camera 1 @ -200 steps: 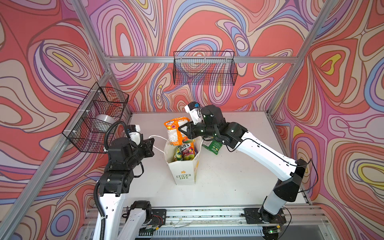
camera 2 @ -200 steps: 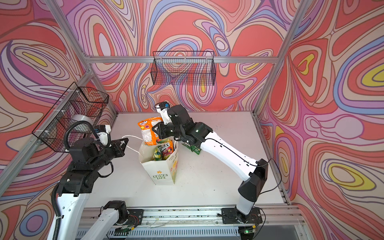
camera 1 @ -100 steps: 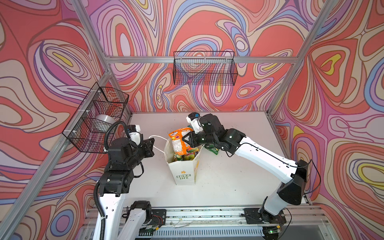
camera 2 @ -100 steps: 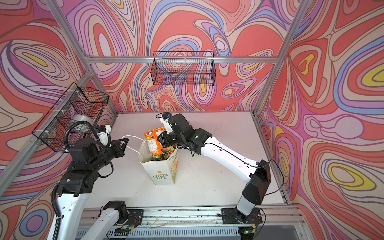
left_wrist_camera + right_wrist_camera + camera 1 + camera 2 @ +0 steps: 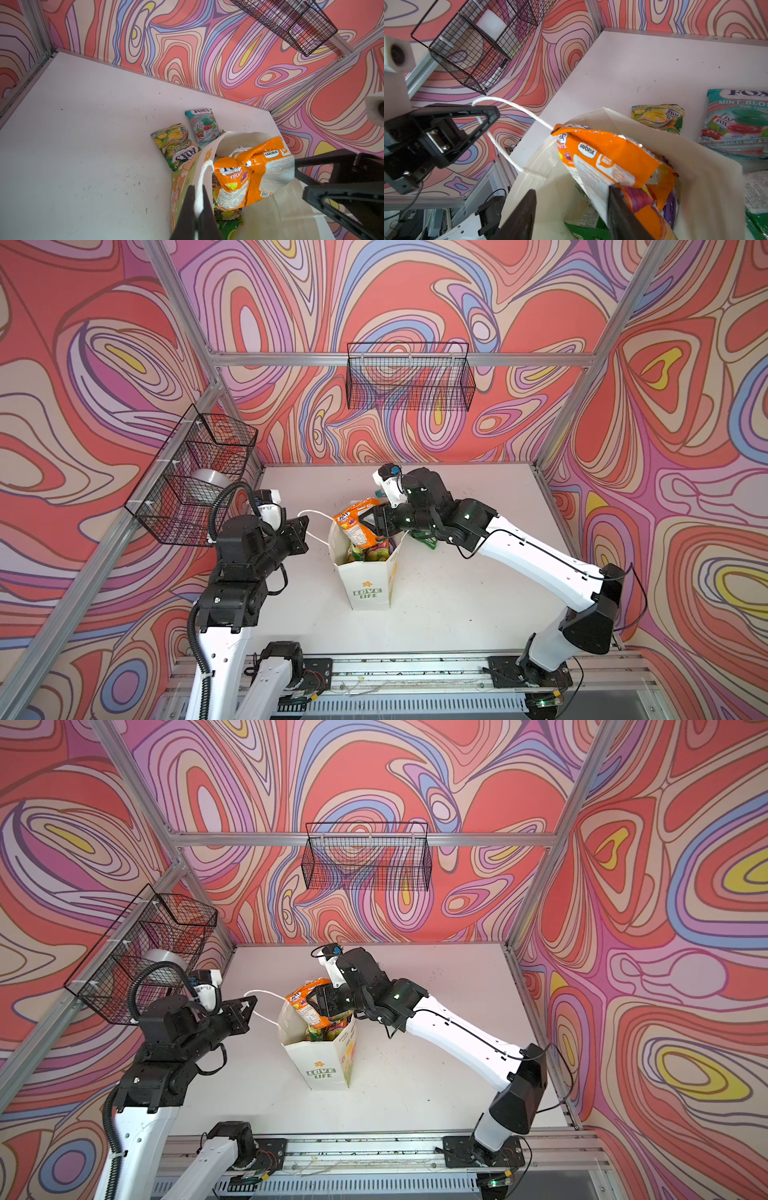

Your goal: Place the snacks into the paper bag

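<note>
Quick tally: I had one paper bag (image 5: 361, 572), one cord handle (image 5: 205, 168) showing. Snacks: one orange packet (image 5: 356, 522) at the bag's mouth, three loose on the table (image 5: 478, 593) (teal packet (image 5: 204, 124) and yellow-green packet (image 5: 176, 145) far, green packet (image 5: 428, 540) right), plus more down inside I couldn't count. There were two wire baskets, the far basket (image 5: 409, 381) and the left basket (image 5: 195, 477), and my two grippers, left gripper (image 5: 306, 527) and right gripper (image 5: 371, 526).

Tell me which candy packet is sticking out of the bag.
The orange FOX'S packet; the teal mint packet and the yellow-green packet lie flat on the table.
</note>
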Controlling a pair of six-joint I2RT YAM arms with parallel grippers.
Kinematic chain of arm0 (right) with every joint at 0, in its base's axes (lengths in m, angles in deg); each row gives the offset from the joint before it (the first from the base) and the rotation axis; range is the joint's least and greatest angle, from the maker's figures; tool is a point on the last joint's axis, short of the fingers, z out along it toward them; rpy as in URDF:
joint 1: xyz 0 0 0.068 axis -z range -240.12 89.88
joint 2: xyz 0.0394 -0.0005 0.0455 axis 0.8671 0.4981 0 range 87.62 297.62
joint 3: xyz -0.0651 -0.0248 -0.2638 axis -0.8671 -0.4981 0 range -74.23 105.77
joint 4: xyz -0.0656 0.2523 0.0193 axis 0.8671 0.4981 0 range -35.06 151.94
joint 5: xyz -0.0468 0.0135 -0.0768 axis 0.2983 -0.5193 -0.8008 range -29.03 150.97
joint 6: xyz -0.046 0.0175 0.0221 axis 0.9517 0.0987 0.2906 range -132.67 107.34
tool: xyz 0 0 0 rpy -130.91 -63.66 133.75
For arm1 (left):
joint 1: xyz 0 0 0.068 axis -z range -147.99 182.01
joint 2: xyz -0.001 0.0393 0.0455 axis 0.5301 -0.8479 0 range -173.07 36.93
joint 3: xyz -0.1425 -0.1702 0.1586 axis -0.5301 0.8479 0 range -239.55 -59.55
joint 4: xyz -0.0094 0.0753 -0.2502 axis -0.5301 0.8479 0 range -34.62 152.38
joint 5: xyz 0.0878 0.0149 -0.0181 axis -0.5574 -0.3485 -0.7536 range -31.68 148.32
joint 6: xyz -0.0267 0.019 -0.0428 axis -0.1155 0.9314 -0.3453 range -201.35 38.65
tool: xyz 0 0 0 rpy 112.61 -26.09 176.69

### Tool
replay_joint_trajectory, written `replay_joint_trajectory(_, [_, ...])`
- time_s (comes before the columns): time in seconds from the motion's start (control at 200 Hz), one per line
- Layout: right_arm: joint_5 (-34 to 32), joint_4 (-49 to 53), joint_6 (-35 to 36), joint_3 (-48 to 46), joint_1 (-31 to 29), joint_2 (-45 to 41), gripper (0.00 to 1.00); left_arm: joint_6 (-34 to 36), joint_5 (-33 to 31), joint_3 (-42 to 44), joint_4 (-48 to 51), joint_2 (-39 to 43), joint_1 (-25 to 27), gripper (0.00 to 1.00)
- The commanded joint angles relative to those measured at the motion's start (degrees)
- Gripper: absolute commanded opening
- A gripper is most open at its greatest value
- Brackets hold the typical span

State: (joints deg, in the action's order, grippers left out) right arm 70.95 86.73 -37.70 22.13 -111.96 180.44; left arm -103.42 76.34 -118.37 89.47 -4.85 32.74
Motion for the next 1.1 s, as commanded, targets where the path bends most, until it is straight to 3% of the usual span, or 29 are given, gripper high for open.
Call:
replay_joint_trajectory(0.0, [-0.5,-1.8,1.3,2.6,-0.8,-2.7,0.56,0.8,-0.2,-0.1,-1.2,0.1,0.1,0.0])
replay_joint_trajectory(0.17, [-6.3,-0.2,2.6,5.0,-1.1,-4.1,0.58,0.8,-0.1,-0.1,-1.1,0.1,0.1,0.0])
replay_joint_trajectory(0.29, [-12.0,2.2,3.7,8.0,-1.2,-5.9,0.65,0.8,-0.5,0.0,-1.2,0.5,0.1,0.0])
replay_joint_trajectory(0.431, [-26.1,11.4,3.0,13.9,-1.2,-6.8,0.74,0.8,-0.2,-0.1,-1.2,0.2,0.1,0.0])
replay_joint_trajectory(0.546, [-38.4,20.2,-1.1,17.3,-1.2,-6.7,0.92,0.7,-0.2,0.0,-1.3,0.4,0.1,0.0])
replay_joint_trajectory(0.606, [-39.6,23.5,-3.4,17.3,-1.2,-6.5,0.98,0.7,-0.2,0.0,-1.3,0.3,0.1,0.0])
replay_joint_trajectory(0.746, [-39.6,27.7,-9.2,13.8,-1.2,-6.3,0.99,0.6,0.5,-0.1,-1.3,0.0,0.1,0.0])
replay_joint_trajectory(0.987, [-28.8,21.5,-17.3,2.3,-1.2,-9.2,0.82,0.0,1.3,0.2,-1.8,-0.3,0.2,0.0])
replay_joint_trajectory(1.092, [-25.8,19.5,-18.2,1.1,-1.2,-9.2,0.55,0.2,0.5,0.1,-1.6,-0.6,0.2,0.0])
